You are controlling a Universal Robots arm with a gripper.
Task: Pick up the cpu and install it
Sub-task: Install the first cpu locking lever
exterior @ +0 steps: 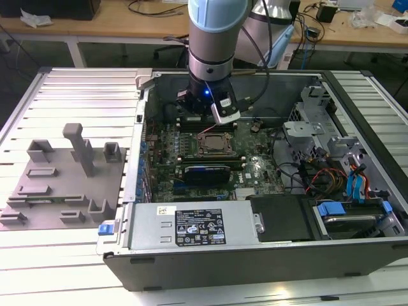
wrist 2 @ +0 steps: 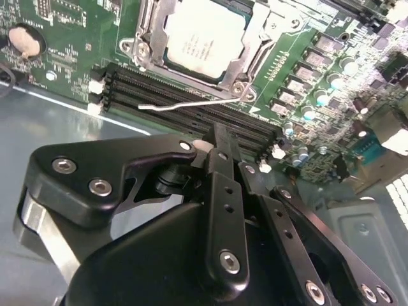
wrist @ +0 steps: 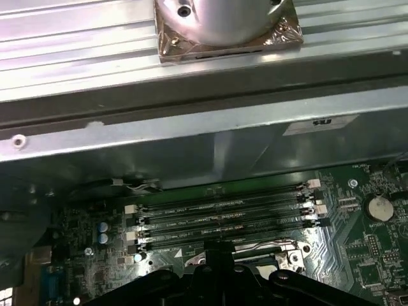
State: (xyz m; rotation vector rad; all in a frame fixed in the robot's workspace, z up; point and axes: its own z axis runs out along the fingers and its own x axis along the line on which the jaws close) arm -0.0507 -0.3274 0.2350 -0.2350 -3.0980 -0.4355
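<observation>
The cpu (wrist 2: pixel 203 37), a flat square chip with a silvery-white top, lies inside the metal socket frame (wrist 2: pixel 252 38) on the green motherboard. In the exterior view the socket (exterior: pixel 211 144) sits mid-board, just in front of my gripper (exterior: pixel 203 120). My gripper (wrist 2: pixel 218 135) hovers above the black memory slots (wrist 2: pixel 191 102) beside the socket. Its black fingers (wrist 2: pixel 224 191) are pressed together with nothing between them. The thin wire socket lever (wrist 2: pixel 185 105) lies across the slots between the fingertips and the socket. In the first wrist view the gripper (wrist: pixel 220 250) points at the memory slots (wrist: pixel 223 217).
The open computer case has a wall (wrist: pixel 191 134) close behind the gripper. A power supply (exterior: pixel 191 226) sits at the front, with a drive cage (exterior: pixel 312 127) and loose cables (exterior: pixel 331 178) at the exterior view's right. A grey parts fixture (exterior: pixel 64 185) stands outside the case.
</observation>
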